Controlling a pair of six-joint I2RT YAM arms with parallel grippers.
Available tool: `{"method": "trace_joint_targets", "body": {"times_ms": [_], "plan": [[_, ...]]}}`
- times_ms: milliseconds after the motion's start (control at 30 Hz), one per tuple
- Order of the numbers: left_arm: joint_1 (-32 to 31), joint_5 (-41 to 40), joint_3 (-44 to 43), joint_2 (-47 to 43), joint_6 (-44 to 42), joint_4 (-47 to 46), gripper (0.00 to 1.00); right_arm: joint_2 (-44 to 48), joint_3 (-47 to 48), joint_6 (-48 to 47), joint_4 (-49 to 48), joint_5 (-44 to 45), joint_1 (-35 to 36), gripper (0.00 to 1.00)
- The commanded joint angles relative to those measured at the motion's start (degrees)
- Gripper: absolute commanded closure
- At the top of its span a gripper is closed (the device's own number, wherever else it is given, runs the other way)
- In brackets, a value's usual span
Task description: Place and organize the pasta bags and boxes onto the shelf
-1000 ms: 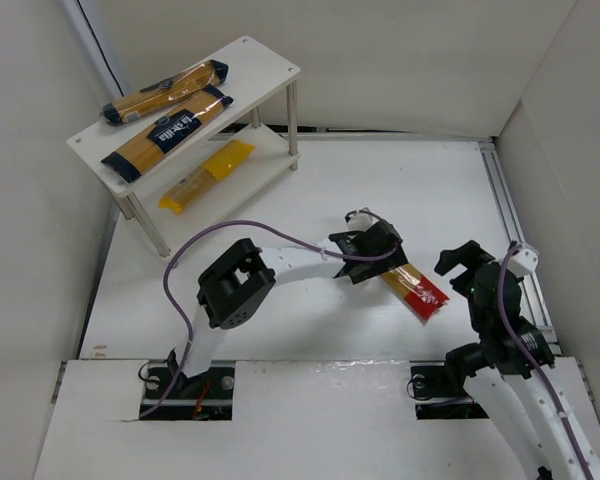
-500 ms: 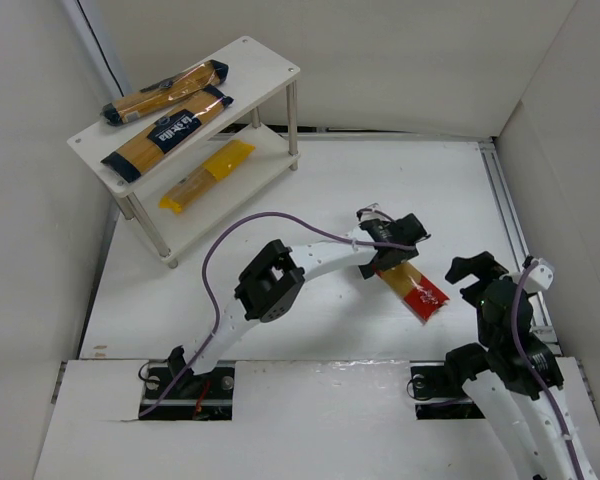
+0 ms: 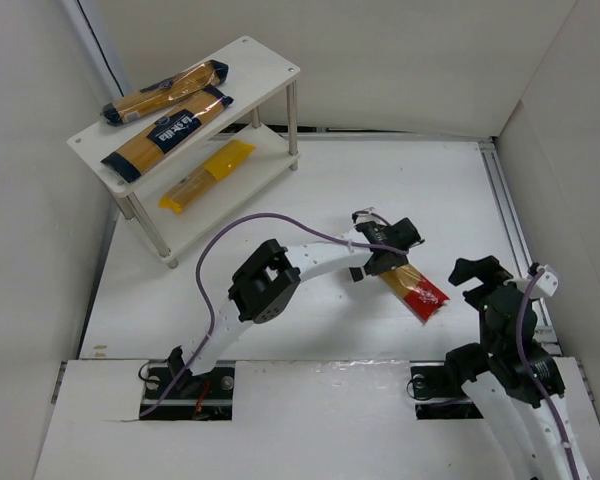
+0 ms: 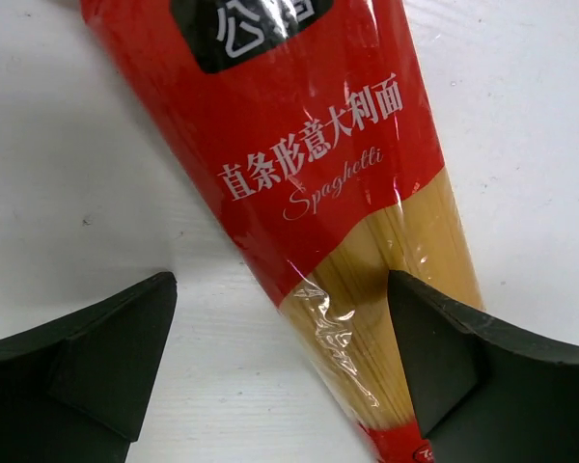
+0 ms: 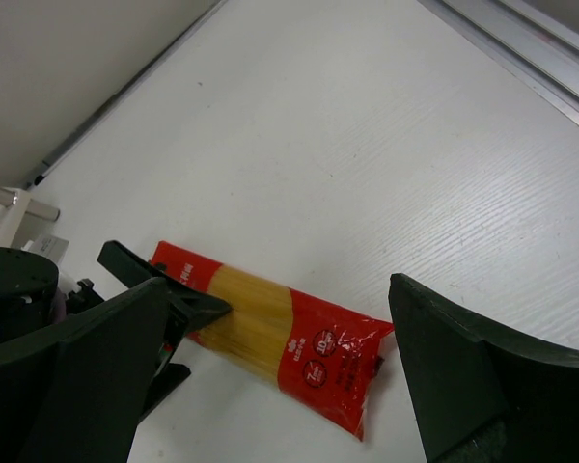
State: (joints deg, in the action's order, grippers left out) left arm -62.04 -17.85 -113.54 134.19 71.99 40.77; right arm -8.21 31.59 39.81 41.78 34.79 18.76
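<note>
red packet (image 4: pixel 309 174) lettering readable only from left wrist.

One end of the red packet (image 3: pixel 419 292) is covered by the left hand (image 3: pixel 385 261); in the left wrist view both ends are cropped.

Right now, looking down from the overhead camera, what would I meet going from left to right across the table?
The white shelf → red spaghetti packet → right arm. The left arm stretches from in front of the shelf to over the packet, so it is left out.
</note>
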Motion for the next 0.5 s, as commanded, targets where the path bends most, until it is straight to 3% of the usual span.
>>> {"method": "trace_joint_targets", "body": {"times_ms": [0,67,267,333,467], "plan": [[-0.1,0.9,2.9,3.9,-3.5,11.6,0.13,2.7,-0.8,1.0,-1.1,1.9,-0.2,0.00],[-0.1,0.9,-0.4,6.2,-4.0,13.4,0.17,4.1,-0.8,1.0,-1.1,2.4,-0.2,0.00],[-0.1,2.3,-8.8,12.0,-2.2,13.6,0.16,4.8,-1.4,1.0,-1.1,1.9,-0.2,0.00],[-0.1,1.7,-8.8,12.0,0.4,9.2,0.11,3.5,-1.4,-0.2,-1.8,1.9,-0.2,0.00],[-0.1,2.5,-6.0,11.3,1.2,-0.7,0.15,1.4,-1.4,-0.7,-2.3,1.3,-0.2,0.00]]}}
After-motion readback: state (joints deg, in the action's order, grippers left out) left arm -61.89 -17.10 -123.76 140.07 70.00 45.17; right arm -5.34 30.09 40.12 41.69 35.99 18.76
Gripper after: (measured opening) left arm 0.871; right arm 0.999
